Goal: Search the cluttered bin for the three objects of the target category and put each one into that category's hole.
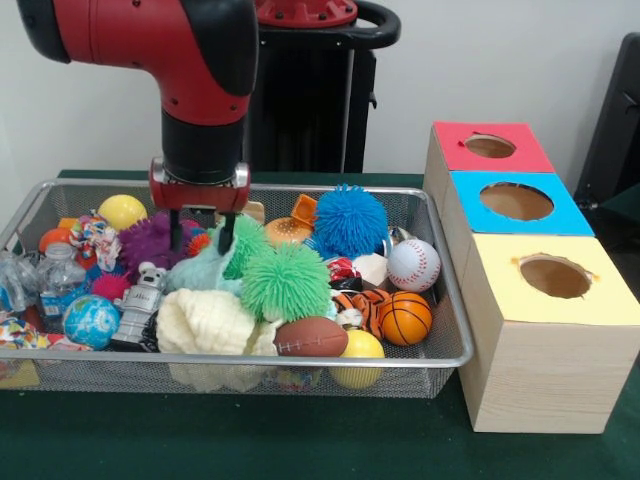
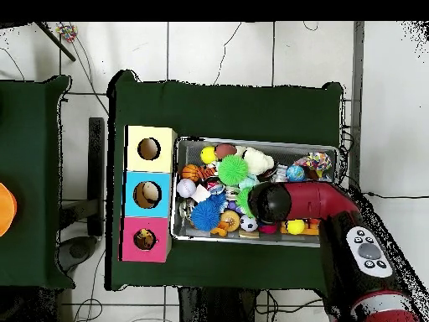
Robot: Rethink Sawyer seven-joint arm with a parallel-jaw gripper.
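Observation:
The wire mesh bin [image 1: 250, 357] is full of toys; it also shows in the overhead view [image 2: 255, 142]. My gripper [image 1: 200, 232] is open, its fingers lowered among the toys at the bin's back left, straddling a small orange spiky ball, between a purple pom ball [image 1: 148, 240] and a teal fuzzy toy. The orange plush with black tiger stripes [image 1: 355, 302] lies at the front right beside a basketball, partly buried; it also shows from overhead [image 2: 207, 174]. I cannot pick out a tan-brown plush. The red-surround hole [image 1: 490, 146] tops the far box, also seen from overhead [image 2: 145, 240]. From overhead the arm hides the gripper.
Blue-surround [image 1: 516, 201] and yellow-surround [image 1: 555, 276] holes sit nearer the camera. In the bin: blue pom ball [image 1: 350, 220], green pom ball [image 1: 285, 282], baseball [image 1: 413, 264], basketball [image 1: 405, 318], football [image 1: 310, 338], toy robot [image 1: 140, 300], globe ball [image 1: 90, 320].

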